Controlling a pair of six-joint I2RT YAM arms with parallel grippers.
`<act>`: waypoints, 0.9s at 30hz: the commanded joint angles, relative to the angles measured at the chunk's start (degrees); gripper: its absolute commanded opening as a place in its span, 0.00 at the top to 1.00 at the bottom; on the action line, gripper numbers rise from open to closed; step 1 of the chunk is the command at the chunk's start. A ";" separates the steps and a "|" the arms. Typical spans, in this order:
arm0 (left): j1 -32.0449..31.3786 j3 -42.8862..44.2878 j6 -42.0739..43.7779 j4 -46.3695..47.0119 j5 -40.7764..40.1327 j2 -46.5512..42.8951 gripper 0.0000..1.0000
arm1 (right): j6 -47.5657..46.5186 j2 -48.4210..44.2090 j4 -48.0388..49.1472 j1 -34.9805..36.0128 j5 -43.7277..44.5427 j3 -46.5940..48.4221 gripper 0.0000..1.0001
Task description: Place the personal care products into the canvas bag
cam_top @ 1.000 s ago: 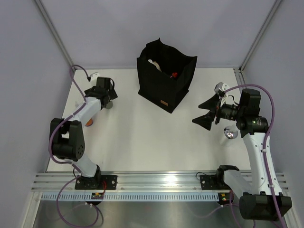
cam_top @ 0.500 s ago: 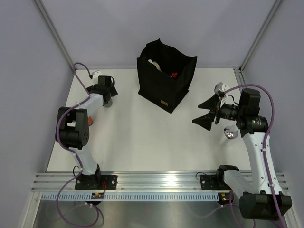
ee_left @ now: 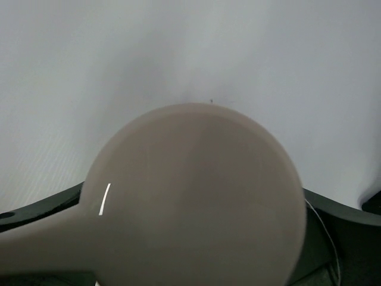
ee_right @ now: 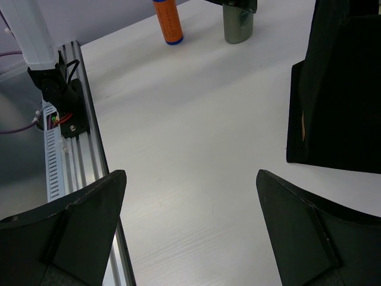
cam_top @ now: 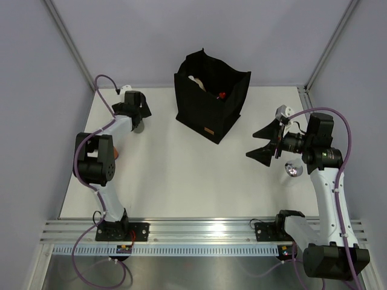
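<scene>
Grey bottle with beige cap (ee_right: 238, 30), upper left overhead, sits between my left gripper's (cam_top: 137, 122) spread fingers; right gripper (ee_right: 190, 174) splayed, empty.

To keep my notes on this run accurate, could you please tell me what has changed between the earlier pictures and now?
The left arm drew itself up, carrying the left gripper a little farther from its base. The gripper is open over the beige cap of the grey bottle. Nothing was visibly taken hold of or let go. The right gripper, canvas bag, orange bottle and silver bottle stayed put.
</scene>
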 commanded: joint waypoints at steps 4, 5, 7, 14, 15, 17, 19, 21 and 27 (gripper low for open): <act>0.26 1.13 8.10 7.57 3.48 -1.46 0.01 | -0.85 -0.25 0.43 -1.27 -2.67 -0.18 0.01; 0.26 1.04 8.97 8.02 3.47 -1.47 0.01 | -0.76 -0.34 0.35 -1.36 -2.76 -0.18 0.01; 0.35 2.00 9.59 8.11 3.47 -0.68 0.01 | -0.68 -0.34 0.44 -1.71 -2.94 -0.27 0.01; 0.52 5.43 11.53 7.05 4.09 1.96 0.13 | -0.50 0.28 0.26 -2.23 -3.47 -0.18 0.01; 0.52 5.43 11.35 6.88 3.91 1.96 0.16 | -0.50 0.28 0.35 -2.24 -3.55 -0.18 0.01; 0.61 5.43 11.18 7.05 4.17 1.79 0.23 | -0.50 0.28 0.17 -2.41 -3.55 -0.10 0.00; 0.79 5.34 11.09 7.05 4.87 1.79 0.36 | -0.50 0.01 0.17 -2.76 -3.64 -0.10 0.00; 0.88 5.17 11.09 7.49 6.10 1.70 0.53 | -0.41 -0.25 0.17 -3.20 -3.82 -0.10 0.00; 1.05 1.84 11.79 11.17 11.90 -2.85 0.92 | -0.41 -0.60 0.08 -4.08 -4.08 -0.10 0.01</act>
